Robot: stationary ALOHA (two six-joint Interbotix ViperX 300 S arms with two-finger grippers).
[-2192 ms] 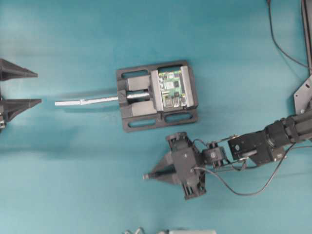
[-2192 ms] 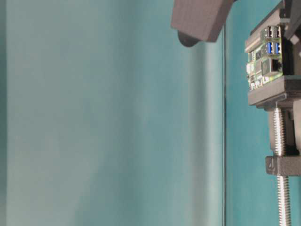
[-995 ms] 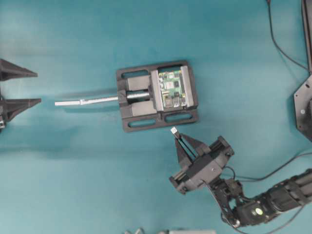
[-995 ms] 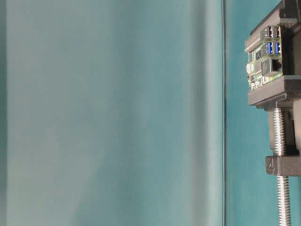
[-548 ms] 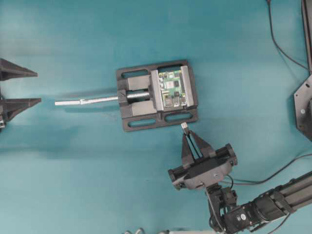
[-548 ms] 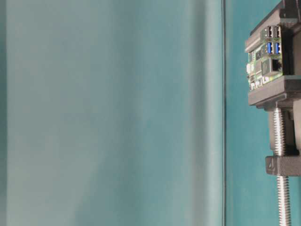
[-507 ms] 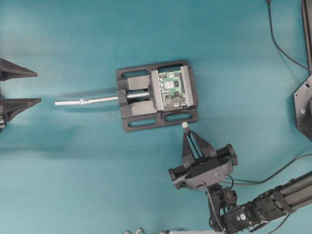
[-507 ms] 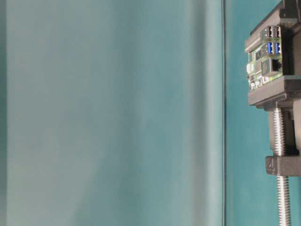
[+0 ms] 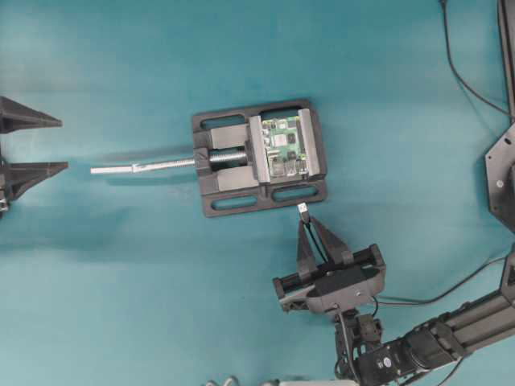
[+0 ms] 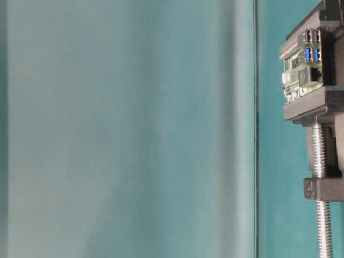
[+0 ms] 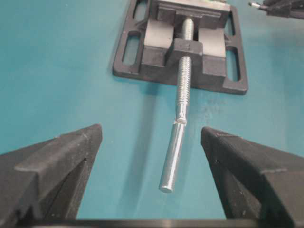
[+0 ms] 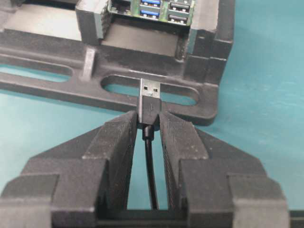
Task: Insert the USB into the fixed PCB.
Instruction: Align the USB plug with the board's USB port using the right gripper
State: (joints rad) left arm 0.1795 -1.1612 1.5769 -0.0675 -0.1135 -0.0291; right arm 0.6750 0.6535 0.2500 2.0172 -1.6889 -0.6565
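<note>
The USB [image 12: 150,97] is being held between the two fingers of the right gripper [image 12: 148,124]. The fingers are being kept narrow, pressed on the black part of the plug, and the silver tip is being pointed out in front. The thin black cable [image 12: 151,175] is being led back between the fingers.

In the overhead view, the right gripper [image 9: 306,221] is being kept just beside the near edge of the black vise [image 9: 216,203]. The small green board [image 9: 286,149] is being gripped inside that vise. The silver tip is not yet being touched to any socket.

The left gripper [image 11: 152,156] is being held wide, with nothing in it. It is being kept well apart from the vise, facing the long silver screw [image 11: 176,142].

What could go wrong is being judged here. In the right wrist view, the sockets [image 12: 154,9] are being seen higher than the tip. If the plug is being pushed straight ahead, it could be bumped into the black wall of the vise instead. The plug would need to be lifted first.

The plug is being held only by a short part. If it is being pushed against an edge, it could be tipped or slid back between the fingers.

The plug could also be the wrong way up for the socket. That cannot be told from these pictures.

If the cable is being tugged, the aim could be pulled off to one side.
</note>
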